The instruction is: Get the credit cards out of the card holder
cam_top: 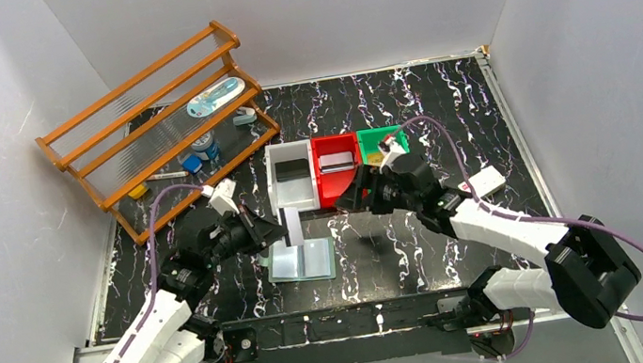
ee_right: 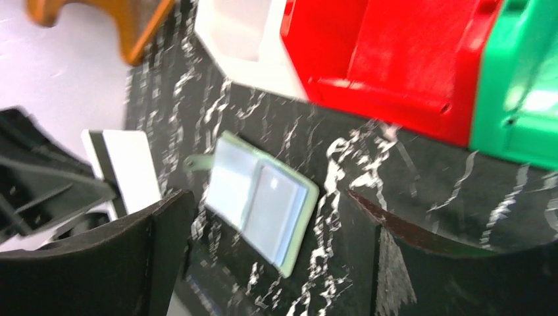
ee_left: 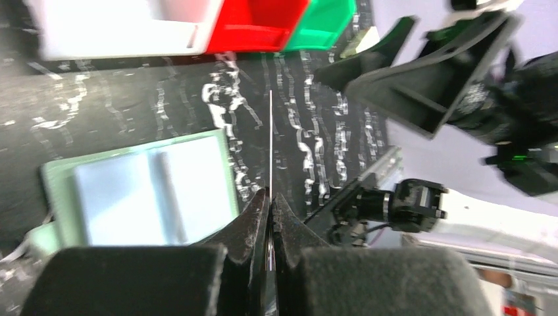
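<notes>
The flat grey-green card holder [cam_top: 302,262] is seen laid open at the lower centre of the top view. To its right, the right gripper [cam_top: 359,193] is spread wide and empty. One white, black-striped plastic credit card [cam_top: 292,225] is pinched upright, already out, by the left gripper [cam_top: 280,235]. Passing it to the right gripper is judged the next move.

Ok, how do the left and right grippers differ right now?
The left gripper is shut on a pale credit card with a dark stripe, held on edge; the right gripper stands open and empty. The left gripper is by the spread card holder; the right gripper is nearer the red bin. Both are black and face each other.
</notes>
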### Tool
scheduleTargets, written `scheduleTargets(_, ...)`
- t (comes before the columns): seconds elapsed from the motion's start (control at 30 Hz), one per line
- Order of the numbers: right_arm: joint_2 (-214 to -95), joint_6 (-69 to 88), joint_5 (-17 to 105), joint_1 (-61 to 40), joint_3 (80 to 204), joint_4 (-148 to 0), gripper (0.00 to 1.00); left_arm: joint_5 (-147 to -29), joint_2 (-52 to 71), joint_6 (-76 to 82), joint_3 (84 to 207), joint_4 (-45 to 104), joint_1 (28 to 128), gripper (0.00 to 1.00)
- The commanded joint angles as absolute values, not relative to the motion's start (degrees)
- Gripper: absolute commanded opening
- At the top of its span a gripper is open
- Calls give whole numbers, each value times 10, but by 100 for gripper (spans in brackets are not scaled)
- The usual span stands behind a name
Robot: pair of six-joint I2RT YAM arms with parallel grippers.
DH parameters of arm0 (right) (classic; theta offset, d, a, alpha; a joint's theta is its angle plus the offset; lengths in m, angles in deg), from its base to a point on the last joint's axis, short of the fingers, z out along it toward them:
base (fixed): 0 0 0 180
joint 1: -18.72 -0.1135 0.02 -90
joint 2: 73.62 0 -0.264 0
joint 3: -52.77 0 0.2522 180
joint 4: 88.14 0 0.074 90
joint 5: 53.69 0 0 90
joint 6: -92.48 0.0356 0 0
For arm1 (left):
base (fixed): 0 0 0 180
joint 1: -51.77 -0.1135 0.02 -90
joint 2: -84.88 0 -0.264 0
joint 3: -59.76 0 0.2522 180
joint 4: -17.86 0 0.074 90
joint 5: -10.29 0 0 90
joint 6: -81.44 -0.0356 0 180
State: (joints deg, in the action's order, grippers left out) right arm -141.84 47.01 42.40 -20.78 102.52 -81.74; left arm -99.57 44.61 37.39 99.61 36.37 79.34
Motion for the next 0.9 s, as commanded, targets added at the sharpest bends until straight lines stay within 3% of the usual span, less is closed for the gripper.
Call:
scheduleTargets(0.0,-1396,562,606,-193,949,-1027,87,-1078,409,438,973,221,795,0)
scheduleTargets(0.23,-1410,672,664,-192,879,-1243,79,-1128,357,475,968,126,795,0)
scheduleTargets(0.87,-1534,765,737,-212,933,-1381,44,-1184,331,507,977,59,795,0)
